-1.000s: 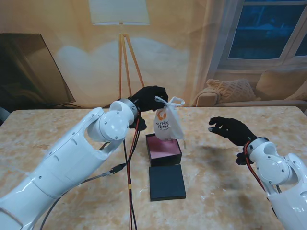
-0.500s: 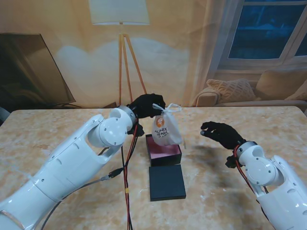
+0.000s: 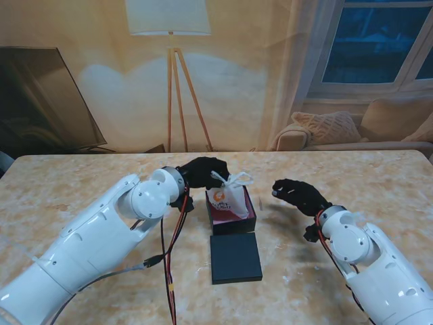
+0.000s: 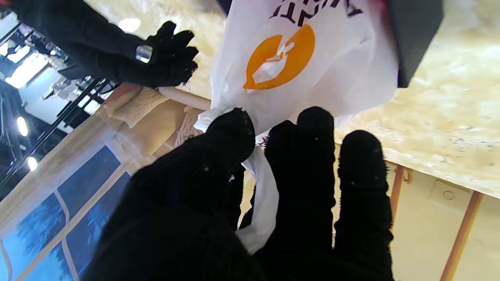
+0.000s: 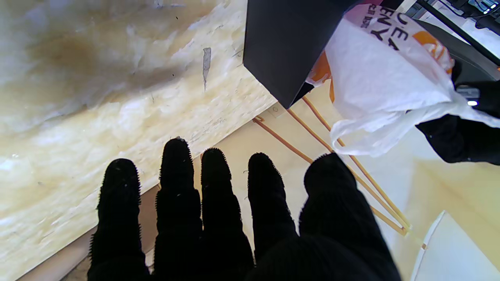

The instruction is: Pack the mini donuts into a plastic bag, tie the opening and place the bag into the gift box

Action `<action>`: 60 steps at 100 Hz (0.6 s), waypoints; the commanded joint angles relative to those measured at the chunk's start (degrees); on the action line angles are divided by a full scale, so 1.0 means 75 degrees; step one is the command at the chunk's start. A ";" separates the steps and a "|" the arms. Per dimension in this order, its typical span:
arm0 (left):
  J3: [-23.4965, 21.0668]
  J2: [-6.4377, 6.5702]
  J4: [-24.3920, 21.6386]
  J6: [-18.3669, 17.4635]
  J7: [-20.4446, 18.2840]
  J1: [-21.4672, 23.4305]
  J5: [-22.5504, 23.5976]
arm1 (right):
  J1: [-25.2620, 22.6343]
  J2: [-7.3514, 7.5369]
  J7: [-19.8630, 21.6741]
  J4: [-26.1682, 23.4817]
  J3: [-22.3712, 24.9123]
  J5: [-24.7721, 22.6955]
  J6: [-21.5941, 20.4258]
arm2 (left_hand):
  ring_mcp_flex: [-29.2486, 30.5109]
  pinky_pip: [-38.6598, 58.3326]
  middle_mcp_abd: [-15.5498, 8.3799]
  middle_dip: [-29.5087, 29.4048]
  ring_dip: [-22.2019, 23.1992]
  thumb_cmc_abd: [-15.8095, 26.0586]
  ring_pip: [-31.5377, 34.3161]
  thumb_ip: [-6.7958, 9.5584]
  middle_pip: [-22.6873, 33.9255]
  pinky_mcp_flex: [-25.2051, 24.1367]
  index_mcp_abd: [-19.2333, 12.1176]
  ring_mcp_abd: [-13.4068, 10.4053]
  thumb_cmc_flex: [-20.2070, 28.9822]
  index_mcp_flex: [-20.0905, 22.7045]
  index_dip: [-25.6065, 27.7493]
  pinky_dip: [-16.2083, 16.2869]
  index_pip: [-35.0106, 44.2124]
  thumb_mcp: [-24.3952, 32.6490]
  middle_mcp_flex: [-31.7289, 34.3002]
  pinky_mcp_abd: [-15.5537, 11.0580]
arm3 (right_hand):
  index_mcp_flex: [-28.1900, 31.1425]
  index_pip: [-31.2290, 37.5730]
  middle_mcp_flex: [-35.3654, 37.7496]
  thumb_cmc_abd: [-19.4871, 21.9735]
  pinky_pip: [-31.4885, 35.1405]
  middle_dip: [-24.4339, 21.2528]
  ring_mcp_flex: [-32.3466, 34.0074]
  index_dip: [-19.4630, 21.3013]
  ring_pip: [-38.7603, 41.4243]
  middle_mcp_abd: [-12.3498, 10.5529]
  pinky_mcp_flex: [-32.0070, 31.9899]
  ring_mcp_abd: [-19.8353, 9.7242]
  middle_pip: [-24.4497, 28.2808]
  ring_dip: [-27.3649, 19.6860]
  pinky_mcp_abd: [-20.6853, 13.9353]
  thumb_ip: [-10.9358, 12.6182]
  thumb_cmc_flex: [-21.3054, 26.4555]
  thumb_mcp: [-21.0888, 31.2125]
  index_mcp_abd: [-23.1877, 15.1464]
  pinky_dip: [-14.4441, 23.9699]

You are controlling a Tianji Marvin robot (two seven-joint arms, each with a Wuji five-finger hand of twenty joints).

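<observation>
A white plastic bag (image 3: 226, 198) with an orange logo, its top knotted, sits partly down inside the dark gift box (image 3: 231, 212) with a pink lining. My left hand (image 3: 201, 172) is shut on the bag's tied neck, just above the box's far left side. In the left wrist view the fingers (image 4: 312, 156) pinch the twisted white plastic of the bag (image 4: 308, 58). My right hand (image 3: 295, 193) hovers open to the right of the box, holding nothing. The right wrist view shows its spread fingers (image 5: 211, 195), the box's dark wall (image 5: 289, 43) and the bag (image 5: 383, 78).
The box's dark lid (image 3: 235, 257) lies flat on the marble table (image 3: 81, 196), nearer to me than the box. Red and black cables (image 3: 172, 244) hang from my left arm beside the lid. A lamp tripod (image 3: 179, 88) stands beyond the table's far edge.
My left hand has lowered the bag from above the box down into it. My right hand has moved left, closer to the box.
</observation>
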 commanded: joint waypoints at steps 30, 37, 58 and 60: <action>0.0362 0.0220 0.0217 -0.0246 -0.1047 -0.0395 -0.0138 | -0.0046 -0.0077 0.0124 -0.0012 -0.0023 -0.0067 0.0157 | -0.0137 -0.0179 0.0016 0.0064 -0.0027 -0.0098 -0.0060 0.0202 -0.0068 -0.0183 0.0068 0.0190 -0.0111 0.0081 0.0175 0.0167 0.0310 0.0455 0.0070 0.0281 | 0.0079 -0.0012 0.0189 0.0236 0.0093 0.0058 0.0080 0.0073 -0.0038 0.0049 -0.0042 -0.0013 0.0017 0.0150 0.0009 0.0187 0.0201 -0.0178 0.0069 -0.0073; 0.0502 0.0243 0.0271 -0.0245 -0.1190 -0.0526 -0.0102 | -0.0050 -0.0082 0.0106 -0.0016 -0.0015 -0.0058 0.0159 | -0.0186 -0.0221 0.0021 0.0072 -0.0047 -0.0100 -0.0108 0.0203 -0.0094 -0.0226 0.0068 0.0220 -0.0108 0.0083 0.0179 0.0156 0.0305 0.0468 0.0052 0.0296 | 0.0072 -0.0017 0.0190 0.0238 0.0101 0.0057 0.0077 0.0071 -0.0038 0.0042 -0.0040 -0.0023 0.0015 0.0151 0.0004 0.0187 0.0206 -0.0190 0.0075 -0.0071; 0.0710 0.0258 0.0328 -0.0148 -0.1308 -0.0713 0.0032 | -0.0006 -0.0088 0.0121 0.0033 -0.0026 -0.0003 0.0193 | -0.0440 -0.0476 -0.0134 0.0030 -0.0180 -0.0103 -0.0418 0.0237 -0.0387 -0.0504 -0.0118 0.0355 -0.0133 0.0180 -0.0100 0.0096 -0.0089 0.0413 -0.0106 0.0313 | 0.0058 -0.0025 0.0179 0.0243 0.0107 0.0058 0.0085 0.0070 -0.0027 0.0039 -0.0029 -0.0020 0.0014 0.0157 0.0008 0.0188 0.0224 -0.0217 0.0068 -0.0073; 0.0717 0.0254 0.0332 -0.0149 -0.1287 -0.0714 0.0053 | 0.0000 -0.0089 0.0124 0.0040 -0.0028 0.0003 0.0197 | -0.0496 -0.0539 -0.0163 -0.0029 -0.0227 -0.0114 -0.0511 0.0245 -0.0441 -0.0543 -0.0183 0.0357 -0.0160 0.0210 -0.0228 0.0067 -0.0201 0.0398 -0.0177 0.0294 | 0.0061 -0.0023 0.0182 0.0240 0.0106 0.0059 0.0084 0.0071 -0.0027 0.0036 -0.0036 -0.0015 0.0016 0.0157 0.0007 0.0189 0.0232 -0.0217 0.0057 -0.0074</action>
